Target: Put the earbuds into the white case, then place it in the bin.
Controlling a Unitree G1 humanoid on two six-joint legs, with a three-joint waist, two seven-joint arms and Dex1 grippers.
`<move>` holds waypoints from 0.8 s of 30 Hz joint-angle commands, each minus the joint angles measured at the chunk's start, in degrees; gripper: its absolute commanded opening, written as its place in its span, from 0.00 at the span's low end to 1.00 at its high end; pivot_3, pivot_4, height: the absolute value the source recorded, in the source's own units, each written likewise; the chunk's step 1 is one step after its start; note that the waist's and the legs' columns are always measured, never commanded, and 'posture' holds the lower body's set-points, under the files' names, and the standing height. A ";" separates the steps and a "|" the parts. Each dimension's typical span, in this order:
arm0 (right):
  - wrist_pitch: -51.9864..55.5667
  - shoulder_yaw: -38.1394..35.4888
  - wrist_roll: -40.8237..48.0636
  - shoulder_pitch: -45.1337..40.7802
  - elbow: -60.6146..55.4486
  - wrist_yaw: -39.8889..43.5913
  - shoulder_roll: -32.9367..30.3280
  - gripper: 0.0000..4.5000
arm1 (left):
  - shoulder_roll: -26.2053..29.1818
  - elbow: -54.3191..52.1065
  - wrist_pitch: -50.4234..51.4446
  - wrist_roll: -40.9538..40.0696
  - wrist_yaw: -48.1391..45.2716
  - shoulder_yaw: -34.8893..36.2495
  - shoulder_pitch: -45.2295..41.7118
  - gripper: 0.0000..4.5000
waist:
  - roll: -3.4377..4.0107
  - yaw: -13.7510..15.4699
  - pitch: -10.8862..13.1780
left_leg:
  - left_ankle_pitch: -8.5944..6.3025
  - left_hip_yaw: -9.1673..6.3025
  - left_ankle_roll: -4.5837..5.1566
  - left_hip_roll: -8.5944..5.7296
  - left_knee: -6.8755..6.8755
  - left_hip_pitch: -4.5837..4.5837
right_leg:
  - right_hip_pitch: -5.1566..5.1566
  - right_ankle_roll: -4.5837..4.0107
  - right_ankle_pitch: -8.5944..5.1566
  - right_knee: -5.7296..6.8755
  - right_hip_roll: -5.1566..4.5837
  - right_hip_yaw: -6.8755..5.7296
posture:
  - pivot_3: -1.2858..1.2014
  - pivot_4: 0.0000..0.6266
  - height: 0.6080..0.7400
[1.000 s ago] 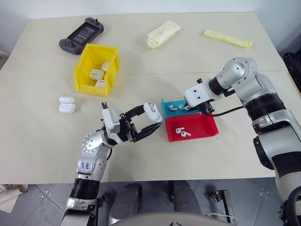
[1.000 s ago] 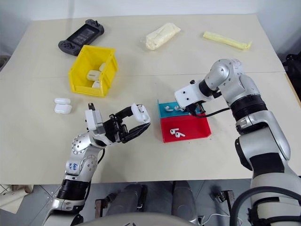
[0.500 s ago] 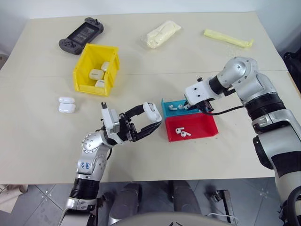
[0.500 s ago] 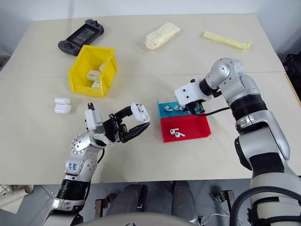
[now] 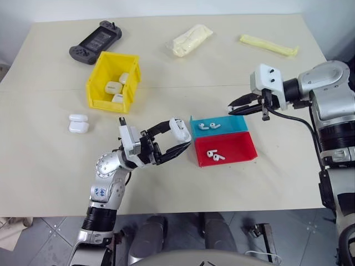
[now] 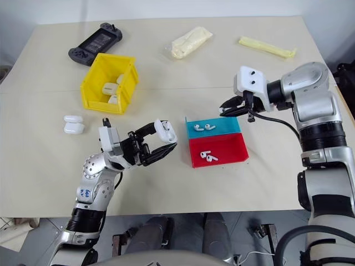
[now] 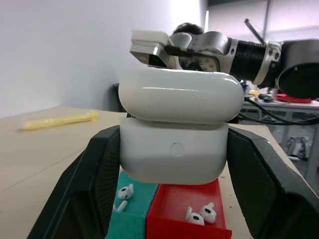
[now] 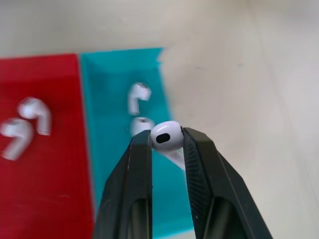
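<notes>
Right claw (image 8: pixel 166 144) clamped on one earbud (image 8: pixel 166 136), held in the air beside the blue tray (image 5: pixel 239 123).
Left claw (image 5: pixel 176 137) clamped on white case (image 5: pixel 178 129), lid ajar, held above counter (image 5: pixel 222 66) just left of both trays. Blue tray: two earbuds (image 5: pixel 208 126). Red tray (image 5: pixel 243 149), touching blue tray on its near side: two more buds (image 5: pixel 215 155). Yellow bin (image 5: pixel 102 75) well apart to the far left, several cases inside; one spare case (image 5: pixel 78 123) nearby on counter.
</notes>
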 commanded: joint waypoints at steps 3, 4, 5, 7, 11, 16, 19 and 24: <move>27.07 -12.14 16.66 9.08 -24.66 -11.57 2.36 0.12 | -0.31 3.70 -2.01 0.54 -2.69 -0.30 -4.33 0.62 | 0.00 0.13 0.00 | 0.00 0.01 0.00 0.00 0.04 -0.03 | -0.01 0.00 0.00 0.01 -0.01 0.00 | 0.52 0.24 1.00; 30.68 -14.05 19.33 10.90 -27.92 -14.08 3.44 0.12 | -0.56 4.56 -2.10 0.70 -3.02 -0.49 -5.17 0.62 | 0.00 0.28 0.00 | 0.00 0.00 0.00 -0.01 0.04 -0.03 | -0.01 0.00 0.00 0.01 -0.02 -0.01 | 0.52 0.24 1.00; 33.63 -16.32 22.18 12.63 -30.87 -16.67 4.90 0.12 | -0.93 5.48 -2.15 1.00 -3.21 -0.78 -6.05 0.62 | 0.00 0.34 0.00 | 0.00 -0.01 0.00 -0.01 0.04 -0.03 | -0.01 0.00 0.00 0.01 -0.02 -0.01 | 0.52 0.24 1.00; 37.88 -20.38 27.05 14.83 -35.35 -21.85 8.23 0.12 | -1.54 6.70 -2.24 1.47 -3.46 -1.17 -7.32 0.62 | 0.00 0.62 0.00 | 0.00 0.00 0.00 -0.02 0.06 -0.02 | 0.00 0.00 0.00 0.02 -0.02 0.00 | 0.52 0.24 1.00; 42.57 -28.60 39.12 17.47 -41.44 -30.59 15.50 0.12 | -2.52 7.80 -1.50 1.76 -3.50 -1.61 -9.24 0.62 | 0.00 0.90 0.00 | 0.00 0.02 0.01 -0.05 0.07 -0.03 | -0.01 0.00 0.00 0.07 -0.03 0.03 | 0.52 0.24 1.00; 52.25 -32.74 54.77 19.60 -44.13 -41.78 19.08 0.12 | -3.13 8.28 -0.42 1.31 -3.79 -1.91 -10.76 0.62 | -0.01 1.15 -0.01 | 0.00 0.01 0.03 -0.07 0.07 -0.02 | 0.00 0.00 0.01 0.08 -0.04 0.03 | 0.52 0.24 1.00; 53.74 -32.87 62.17 21.01 -44.76 -48.10 20.20 0.12 | -3.56 8.36 -0.10 1.38 -3.69 -1.97 -11.31 0.62 | -0.01 1.12 -0.01 | 0.00 0.00 0.03 -0.05 0.07 -0.01 | 0.00 0.00 0.01 0.10 -0.02 0.02 | 0.52 0.24 1.00; 51.80 -30.30 67.46 23.71 -45.35 -54.16 19.65 0.12 | -4.34 8.04 0.28 1.14 -3.46 -1.86 -11.67 0.62 | -0.01 1.10 -0.01 | 0.01 0.01 0.04 -0.04 0.07 0.00 | 0.00 0.00 0.01 0.11 0.00 0.03 | 0.52 0.24 1.00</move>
